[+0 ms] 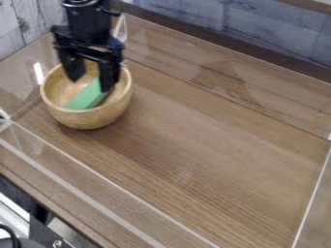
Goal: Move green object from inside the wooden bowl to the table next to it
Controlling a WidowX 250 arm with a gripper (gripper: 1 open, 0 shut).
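The wooden bowl point(80, 114) stands near the left end of the table point(220, 136). The green object point(89, 97) lies inside it, partly hidden by the arm. My black gripper point(95, 73) hangs over the bowl, pointing down, open, with its fingers point(114, 74) straddling the green object's far end. Nothing is held; whether the fingertips touch the block cannot be told.
Low clear acrylic walls point(77, 189) edge the tabletop. A clear bracket point(37, 73) stands just left of the bowl. Bare wood stretches to the right of the bowl and toward the front.
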